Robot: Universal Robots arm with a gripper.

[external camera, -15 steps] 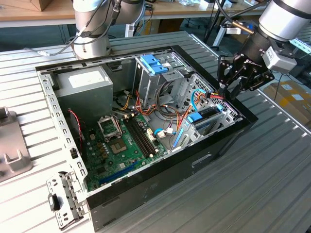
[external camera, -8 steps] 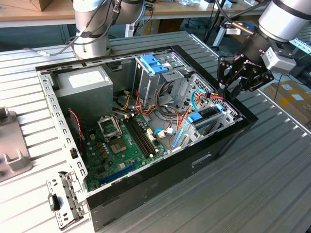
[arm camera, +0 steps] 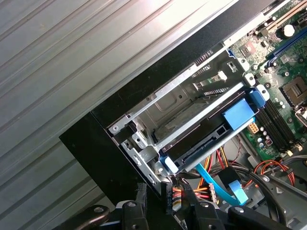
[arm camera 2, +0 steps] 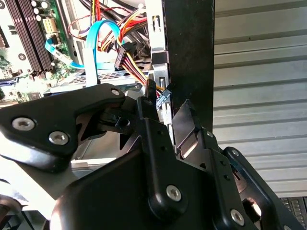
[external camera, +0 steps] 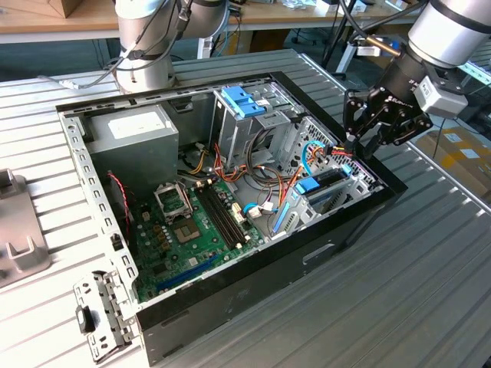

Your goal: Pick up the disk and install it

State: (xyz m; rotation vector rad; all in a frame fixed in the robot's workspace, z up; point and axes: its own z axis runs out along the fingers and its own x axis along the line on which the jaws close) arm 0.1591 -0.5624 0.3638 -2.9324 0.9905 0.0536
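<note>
The disk (external camera: 316, 186) lies in the drive cage at the corner of the open computer case (external camera: 253, 284) on the exterior view's right. It has a dark body in a bright blue carrier with a blue tab. In the first wrist view the disk (arm camera: 230, 120) sits seated in the metal cage, with cables just beside it. My gripper (external camera: 356, 143) hovers over the case's corner beside the disk, not touching it. Its fingers are apart, and a black cable connector (arm camera: 167, 197) with red, yellow and orange wires sits between them in both wrist views, connector (arm camera 2: 162, 97), gripper (arm camera 2: 165, 105).
Inside the case are a grey power supply (external camera: 130, 130), a light-blue bracket (external camera: 242, 100) on the upper bay and the green motherboard (external camera: 192, 222). A second arm's base (external camera: 146, 54) stands behind the case. A loose metal bracket (external camera: 103, 314) lies on the slatted table.
</note>
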